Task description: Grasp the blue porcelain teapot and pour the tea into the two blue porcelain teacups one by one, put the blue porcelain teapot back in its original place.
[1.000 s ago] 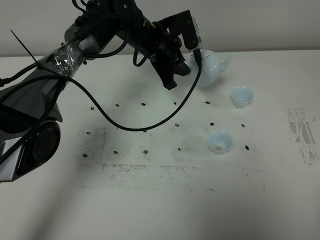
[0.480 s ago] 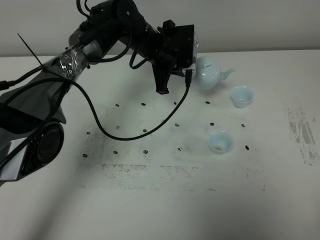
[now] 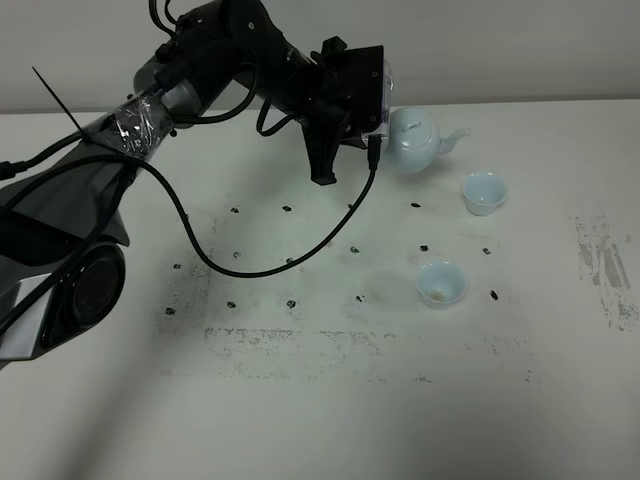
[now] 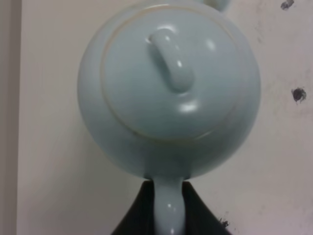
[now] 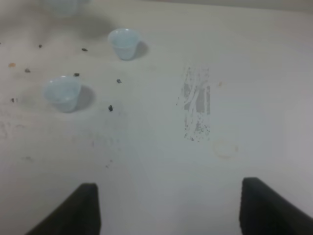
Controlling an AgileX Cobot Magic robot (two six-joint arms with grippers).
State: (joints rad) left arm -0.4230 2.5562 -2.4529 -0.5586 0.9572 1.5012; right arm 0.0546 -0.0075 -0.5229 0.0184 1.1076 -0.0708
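Observation:
The blue porcelain teapot [image 3: 417, 140] is upright at the back of the table, spout pointing right. My left gripper [image 3: 384, 128] is shut on its loop handle from the left. In the left wrist view the lidded teapot [image 4: 168, 88] fills the frame, and the left gripper [image 4: 168, 200] has its dark fingers [image 4: 198, 215] pressed on either side of the handle. One teacup [image 3: 484, 191] stands just right of the teapot and the other teacup [image 3: 440, 283] stands nearer the front. The right wrist view shows both teacups [image 5: 124, 43] [image 5: 62, 92] far ahead of my open right gripper [image 5: 171, 210].
A black cable [image 3: 250, 262] loops down from the left arm over the table's middle. Dark specks dot the white tabletop, and a scuffed grey patch [image 3: 600, 265] marks the right side. A wall rises right behind the teapot.
One second ago the teapot was tilted, spout up and to the right. The left wrist has rotated back, so the teapot is now upright and a little farther back.

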